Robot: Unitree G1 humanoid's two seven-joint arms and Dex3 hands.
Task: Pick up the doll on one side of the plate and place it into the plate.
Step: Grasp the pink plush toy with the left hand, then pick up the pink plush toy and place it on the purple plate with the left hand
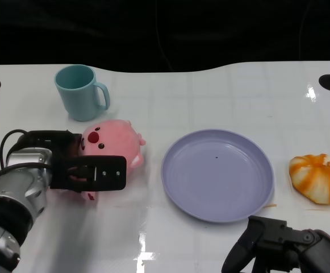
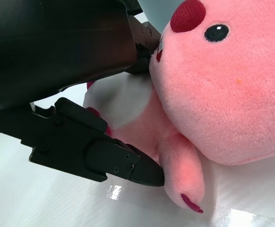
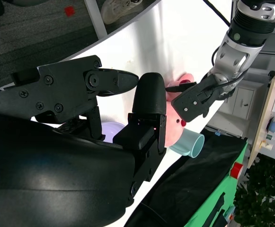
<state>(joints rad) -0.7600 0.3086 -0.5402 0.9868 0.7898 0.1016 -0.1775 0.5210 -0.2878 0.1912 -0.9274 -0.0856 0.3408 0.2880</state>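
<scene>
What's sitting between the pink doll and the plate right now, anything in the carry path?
Nothing: in the head view only bare white table separates the pink doll, which the left hand is closing around, from the plate.

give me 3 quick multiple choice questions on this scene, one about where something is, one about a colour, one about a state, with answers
1. Where does the teal mug stand?
A. behind the pink doll, at the far left of the table
B. inside the plate
C. beside the orange and white toy

2. What colour is the plate?
A. green
B. lavender
C. red

3. What is the left hand doing?
A. hanging above the plate
B. holding the mug
C. closing its fingers around the doll

Answers:
1. A: in the head view the mug stands farther from the robot than the pink doll, left of the plate.
2. B: its rim and bare bottom are pale purple.
3. C: the left wrist view shows black fingers on either side of the doll's body. The right hand is raised above the table near the plate, holding nothing.
</scene>
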